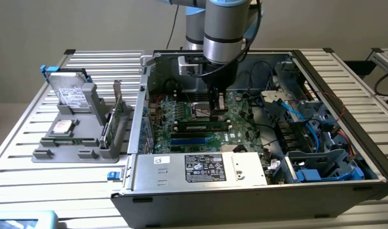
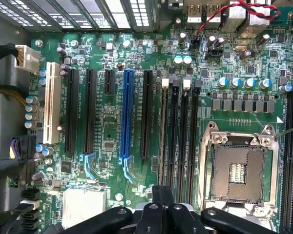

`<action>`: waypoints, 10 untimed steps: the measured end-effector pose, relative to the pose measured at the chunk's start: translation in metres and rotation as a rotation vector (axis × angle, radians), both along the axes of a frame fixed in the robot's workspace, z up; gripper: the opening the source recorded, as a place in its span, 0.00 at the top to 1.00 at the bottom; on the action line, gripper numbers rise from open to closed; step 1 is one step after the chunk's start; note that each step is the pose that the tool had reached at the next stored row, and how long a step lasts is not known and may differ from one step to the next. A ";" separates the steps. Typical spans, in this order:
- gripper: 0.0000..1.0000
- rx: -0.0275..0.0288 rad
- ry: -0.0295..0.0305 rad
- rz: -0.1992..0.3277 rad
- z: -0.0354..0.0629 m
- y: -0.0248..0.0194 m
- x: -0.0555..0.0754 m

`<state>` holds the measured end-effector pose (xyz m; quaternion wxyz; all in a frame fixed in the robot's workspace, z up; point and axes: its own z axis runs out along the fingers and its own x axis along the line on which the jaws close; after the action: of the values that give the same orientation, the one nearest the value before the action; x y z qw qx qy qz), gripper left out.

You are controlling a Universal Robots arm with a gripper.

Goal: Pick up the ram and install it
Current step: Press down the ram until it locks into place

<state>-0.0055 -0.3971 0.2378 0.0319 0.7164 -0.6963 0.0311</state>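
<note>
The ram (image 1: 203, 127) is a long dark-green stick with a white label. It stands on edge in a black memory slot on the motherboard (image 1: 181, 114), inside the open computer case. In the wrist view the ram (image 2: 163, 136) shows edge-on as a thin brownish strip in the memory slot farthest from the CPU socket (image 2: 237, 168). My gripper (image 1: 218, 110) hangs straight down over the board, close above the stick near one end. Its black fingers (image 2: 180, 217) are shut with nothing between them. I cannot tell whether they touch the stick.
A grey holder (image 1: 47, 153) on the exterior view's left carries a silver hard drive (image 1: 73, 95) and a green expansion card (image 1: 114, 119). The power supply (image 1: 200, 167) blocks the case's near side. Blue cables and drive bays (image 1: 321, 162) crowd the exterior view's right. A blue card slot (image 2: 127, 117) runs beside the memory slots.
</note>
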 end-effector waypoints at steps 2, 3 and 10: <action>0.89 0.0032 0.0004 -0.001 0.0000 -0.0010 0.000; 0.89 0.0073 0.0005 -0.003 -0.0001 -0.0013 0.000; 0.89 0.0203 0.0030 -0.013 -0.0002 -0.0031 0.001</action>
<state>-0.0047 -0.4002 0.2376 0.0258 0.7121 -0.7013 0.0228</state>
